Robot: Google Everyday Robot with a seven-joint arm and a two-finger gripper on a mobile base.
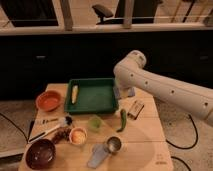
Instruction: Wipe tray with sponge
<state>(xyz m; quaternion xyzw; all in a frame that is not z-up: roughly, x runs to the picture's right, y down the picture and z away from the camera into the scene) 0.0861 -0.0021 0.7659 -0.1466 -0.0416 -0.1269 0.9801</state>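
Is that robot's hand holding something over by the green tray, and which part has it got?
The hand sits at the tray's right rim, closed. Something blue-grey shows there, perhaps the sponge; the arm hides any hold.

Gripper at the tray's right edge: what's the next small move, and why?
Probably carry the gripper, shut, left over the rim and down onto the bare floor of the tray. It sits at the tray's right rim with a blue-grey piece, likely the sponge, at it. Keep clear of the yellow item lying at the tray's left side.
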